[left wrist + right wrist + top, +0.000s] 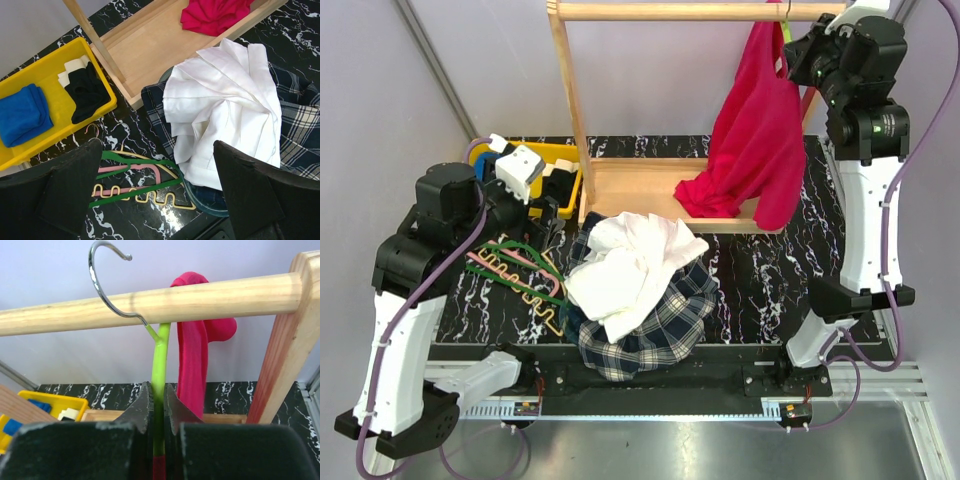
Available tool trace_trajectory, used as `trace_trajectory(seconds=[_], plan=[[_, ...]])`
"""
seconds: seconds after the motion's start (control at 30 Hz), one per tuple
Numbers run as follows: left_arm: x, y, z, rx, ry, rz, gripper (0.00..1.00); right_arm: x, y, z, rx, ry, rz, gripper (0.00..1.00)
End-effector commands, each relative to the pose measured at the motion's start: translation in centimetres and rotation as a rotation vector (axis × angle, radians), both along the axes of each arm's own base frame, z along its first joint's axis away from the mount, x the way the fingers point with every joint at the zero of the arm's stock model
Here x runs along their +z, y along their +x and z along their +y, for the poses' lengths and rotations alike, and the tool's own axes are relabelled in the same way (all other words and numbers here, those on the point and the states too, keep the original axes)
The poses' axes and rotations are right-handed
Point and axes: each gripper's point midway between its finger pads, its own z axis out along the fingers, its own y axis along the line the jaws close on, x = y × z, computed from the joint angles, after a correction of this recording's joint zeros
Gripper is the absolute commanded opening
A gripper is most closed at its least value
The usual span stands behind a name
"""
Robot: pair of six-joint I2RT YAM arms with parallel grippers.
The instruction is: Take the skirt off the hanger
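Red skirt [755, 140] hangs at the far right of the scene, draped from a green hanger [160, 365] on the rail [670, 11] of a wooden rack [630, 185].

Nearest, at the middle of the black marbled counter [750, 280], a plaid garment [665, 325] lies in a heap with a crumpled white garment [630, 265] on top of it. Just left of the heap, loose hangers [520, 270] in green, pink and yellow lie tangled flat on the counter. The left tool [157, 147] hovers above them with its fingers [70, 185] spread wide and nothing between them.

Farther back on the left sits a yellow bin [60, 112] holding a folded blue cloth [22, 112] and a black cloth [85, 92]. Beside it stands the rack, its shallow base touching the far edge of the heap. The skirt's lower folds rest bunched on the right part of that base.

Up at the rail, the right tool [156, 390] is clenched on one arm of the green hanger, just below its metal hook [107, 285], which loops over the rail. The skirt's red fabric passes just right of the hanger's stem and close to the rack's right post.
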Motion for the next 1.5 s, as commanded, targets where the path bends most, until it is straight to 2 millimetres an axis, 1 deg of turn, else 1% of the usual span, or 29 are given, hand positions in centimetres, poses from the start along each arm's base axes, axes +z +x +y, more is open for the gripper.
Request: trace_trajectory(seconds=[0.0,0.13,0.17,0.23,0.27,0.3,0.33,0.37,0.4,0.47,0.5,0.53,0.6,0.63,0.7,0.73,0.87,0.93,0.97,1.03,1.07,1.1,1.13,1.2,1.23,1.3,1.4,1.43,1.47], plan=[[1.2,0.6,-0.6,-0.010,-0.040,-0.043,0.99,9.2,-6.8,1.2,0.113,0.062,-0.273,0.00],[1.9,0.6,-1.0,-0.020,-0.066,-0.047,0.99,7.3,-10.6,3.6,0.224,0.062,-0.198,0.00],[2.1,0.6,-1.1,-0.024,-0.073,-0.046,0.99,6.4,-12.6,4.7,0.293,0.062,-0.169,0.00],[2.6,0.7,-1.2,-0.028,-0.080,-0.058,0.99,5.2,-14.7,5.6,0.369,0.073,-0.124,0.00],[2.6,1.0,-1.4,-0.027,-0.083,-0.051,0.99,3.9,-16.8,6.4,0.444,0.071,-0.077,0.00],[3.2,1.0,-1.4,-0.031,-0.091,-0.063,0.99,3.3,-17.9,6.9,0.476,0.087,-0.054,0.00],[3.5,0.9,-1.6,-0.041,-0.098,-0.067,0.99,1.5,-18.3,7.2,0.496,0.102,0.000,0.00],[3.8,1.0,-1.9,-0.048,-0.109,-0.063,0.99,1.6,-20.6,7.5,0.541,0.108,-0.001,0.00],[4.6,0.8,-2.1,-0.057,-0.126,-0.077,0.99,1.1,-21.3,7.7,0.558,0.131,0.031,0.00],[5.4,0.7,-3.2,-0.098,-0.173,-0.058,0.99,0.1,-23.4,8.5,0.635,0.168,0.068,0.00],[6.5,0.3,-3.6,-0.124,-0.195,-0.071,0.99,0.0,-24.1,8.9,0.655,0.222,0.086,0.00],[6.7,-0.1,-4.8,-0.195,-0.223,-0.043,0.99,-0.3,-24.8,9.0,0.674,0.241,0.078,0.00],[7.4,-1.0,-6.2,-0.269,-0.276,-0.013,0.99,-0.7,-25.6,9.3,0.699,0.282,0.097,0.00],[7.7,-1.9,-7.5,-0.364,-0.309,0.019,0.99,-1.1,-26.0,9.6,0.725,0.294,0.092,0.00],[7.9,-2.4,-8.8,-0.423,-0.350,0.070,0.99,-1.0,-26.4,10.1,0.758,0.342,0.101,0.00],[8.0,-2.1,-9.6,-0.443,-0.353,0.087,0.99,-1.1,-26.5,10.4,0.782,0.350,0.103,0.00],[7.9,-1.3,-11.1,-0.485,-0.355,0.088,0.99,-0.3,-27.5,11.2,0.837,0.370,0.105,0.00],[7.8,-1.4,-11.5,-0.517,-0.334,0.058,0.99,0.0,-28.0,11.5,0.857,0.366,0.111,0.00],[7.0,-1.0,-11.8,-0.523,-0.318,0.054,0.99,0.2,-28.3,11.6,0.872,0.365,0.110,0.00],[6.4,0.0,-11.4,-0.499,-0.274,0.001,0.99,1.2,-29.0,11.7,0.895,0.364,0.103,0.00],[5.1,0.8,-11.4,-0.491,-0.249,-0.008,0.99,1.6,-29.4,11.8,0.910,0.366,0.099,0.00],[4.7,1.6,-11.1,-0.468,-0.224,-0.036,0.99,1.9,-29.8,11.8,0.922,0.367,0.100,0.00],[5.1,2.2,-10.9,-0.458,-0.210,-0.097,0.99,2.6,-30.7,11.9,0.954,0.362,0.097,0.00],[4.5,2.9,-10.7,-0.446,-0.208,-0.117,0.99,3.3,-31.8,12.1,0.993,0.366,0.100,0.00],[4.7,3.4,-10.5,-0.433,-0.217,-0.128,0.99,3.7,-32.7,12.1,1.022,0.364,0.099,0.00],[6.0,4.2,-10.5,-0.418,-0.229,-0.179,0.99,4.2,-33.9,12.1,1.056,0.377,0.105,0.00],[9.5,5.9,-9.4,-0.347,-0.278,-0.291,0.99,4.0,-34.7,12.0,1.065,0.385,0.131,0.00],[11.4,6.9,-8.4,-0.302,-0.316,-0.347,0.99,3.9,-35.0,12.0,1.067,0.385,0.134,0.00],[12.5,7.2,-7.7,-0.275,-0.338,-0.378,0.99,3.9,-35.0,12.0,1.066,0.389,0.140,0.00]])
